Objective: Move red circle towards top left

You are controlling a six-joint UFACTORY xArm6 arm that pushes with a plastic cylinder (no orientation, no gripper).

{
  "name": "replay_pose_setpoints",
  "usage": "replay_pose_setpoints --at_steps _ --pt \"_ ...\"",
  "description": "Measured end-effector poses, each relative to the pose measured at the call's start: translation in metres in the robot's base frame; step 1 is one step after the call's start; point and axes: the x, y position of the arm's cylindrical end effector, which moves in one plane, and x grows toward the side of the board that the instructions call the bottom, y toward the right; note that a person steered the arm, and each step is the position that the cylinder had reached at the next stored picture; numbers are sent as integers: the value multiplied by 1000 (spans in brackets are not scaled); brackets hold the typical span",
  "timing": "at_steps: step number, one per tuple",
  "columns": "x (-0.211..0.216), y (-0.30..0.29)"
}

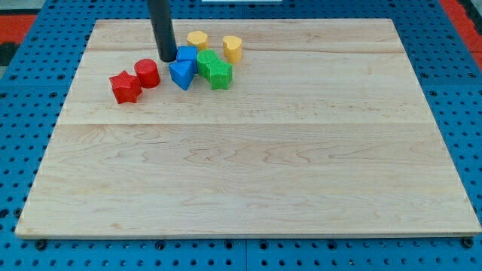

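Rod and blocks crowd the upper left part of the wooden board (248, 173). My tip (166, 59) rests on the surface with nothing held; it is a plain dark rod with no jaws to open or close, so it can only push.

From the tip, the red circle (147, 73) lies just to the view's left and slightly toward the view's bottom, near but seemingly not touching. Beyond it, further the same way, the red star (125, 87) sits against or almost against the circle. On the tip's other side, to the view's right, the blue blocks are very close: a blue triangle-like one (181, 74) just below-right and another blue block (187, 56) right beside the rod. Past those come the green cylinder (206, 61) and the green star (220, 74), then two yellow blocks toward the view's top, one a yellow hexagon-like piece (197, 39), the other a yellow rounded piece (232, 47).

The relation that matters: the circle must travel up and left, yet the tip stands on its upper-right side. I judge that pushing from here would drive it down-left, into the red star. The tip probably needs to circle round to the circle's lower-right flank, between it and the blue triangle-like one, before pushing. That gap looks narrow, so nudging the blue piece is a risk.
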Motion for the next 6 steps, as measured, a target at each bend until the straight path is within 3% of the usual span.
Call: replay_pose_setpoints --at_steps 1,3,4,6 --pt "18 -18" --pt "76 27" --pt "78 -19" --pt "0 -68"
